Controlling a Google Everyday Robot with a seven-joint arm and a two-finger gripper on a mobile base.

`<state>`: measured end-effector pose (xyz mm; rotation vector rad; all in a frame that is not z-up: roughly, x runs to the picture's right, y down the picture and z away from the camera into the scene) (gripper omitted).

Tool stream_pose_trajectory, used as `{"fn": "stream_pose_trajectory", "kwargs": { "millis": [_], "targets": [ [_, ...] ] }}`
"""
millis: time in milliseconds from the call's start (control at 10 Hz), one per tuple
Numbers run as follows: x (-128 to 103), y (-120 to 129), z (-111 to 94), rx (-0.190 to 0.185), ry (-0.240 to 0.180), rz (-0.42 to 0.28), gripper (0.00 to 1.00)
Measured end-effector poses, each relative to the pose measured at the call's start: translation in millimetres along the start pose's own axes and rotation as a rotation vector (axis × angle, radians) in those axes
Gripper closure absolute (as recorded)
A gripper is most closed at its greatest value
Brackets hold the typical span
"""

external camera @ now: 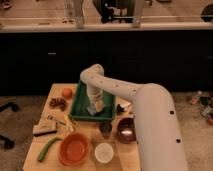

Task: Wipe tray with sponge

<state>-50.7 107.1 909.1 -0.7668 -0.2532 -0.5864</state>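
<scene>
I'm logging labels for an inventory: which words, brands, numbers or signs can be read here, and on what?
None: no word, number or sign can be read.
Green tray: no lettering shows.
Flat item on the table: any print is too blurred to read.
Gripper, down inside the tray: no marking legible.

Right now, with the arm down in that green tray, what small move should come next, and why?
Probably a short sweep of the gripper leftward in view along the green tray floor. The gripper sits low inside the tray, toward its right front, with a pale thing at its tip, perhaps the sponge, and bare floor lies that way.
</scene>
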Motion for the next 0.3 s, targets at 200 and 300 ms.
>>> {"fn": "stream_pose_trajectory", "kwargs": {
  "millis": [200,300],
  "targets": [
    [8.7,-7.6,4.1,0.003,-0.003,0.004,1.0],
    [11.6,-13.4,6.0,0.003,-0.003,0.001,1.0]
  ]
}}
